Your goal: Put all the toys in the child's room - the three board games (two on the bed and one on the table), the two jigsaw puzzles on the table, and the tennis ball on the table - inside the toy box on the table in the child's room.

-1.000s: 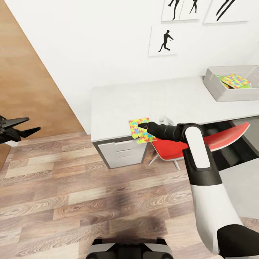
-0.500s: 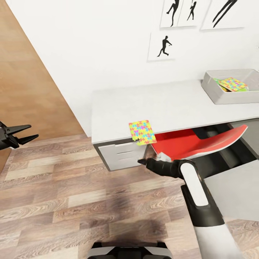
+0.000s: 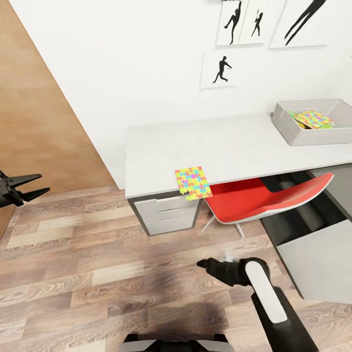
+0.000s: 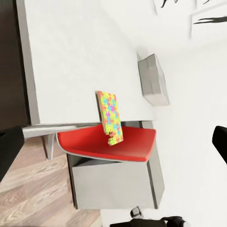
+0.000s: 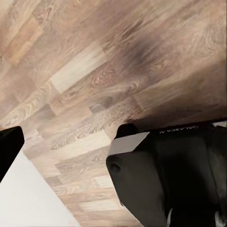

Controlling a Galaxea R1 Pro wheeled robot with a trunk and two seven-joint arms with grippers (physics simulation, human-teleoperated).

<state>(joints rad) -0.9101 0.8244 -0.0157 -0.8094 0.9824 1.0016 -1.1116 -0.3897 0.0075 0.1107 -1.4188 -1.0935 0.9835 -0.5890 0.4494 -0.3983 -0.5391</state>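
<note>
One jigsaw puzzle (image 3: pixel 193 182) lies on the pale table (image 3: pixel 225 146), overhanging its front edge above the drawers; the left wrist view has the same puzzle (image 4: pixel 110 118). At the table's far right stands the grey toy box (image 3: pixel 286 127) holding another jigsaw puzzle (image 3: pixel 312 118) over a green-edged flat box. My right gripper (image 3: pixel 199 264) hangs low over the wood floor, well below and in front of the puzzle, with nothing in it; one of its fingers (image 5: pixel 8 146) sits at the picture's edge. My left gripper (image 3: pixel 45 183) is open and empty, far to the left.
A red chair (image 3: pixel 259 198) is tucked under the table beside the white drawers (image 3: pixel 166 212). A lower grey cabinet top (image 3: pixel 318 264) juts out at the right. A wood-panelled wall (image 3: pixel 34 122) closes the left side. My base (image 3: pixel 171 342) is just below.
My right gripper has dropped from the puzzle at the table's edge down toward the floor, holding nothing. The puzzle stays on the edge. The head view has shifted slightly.
</note>
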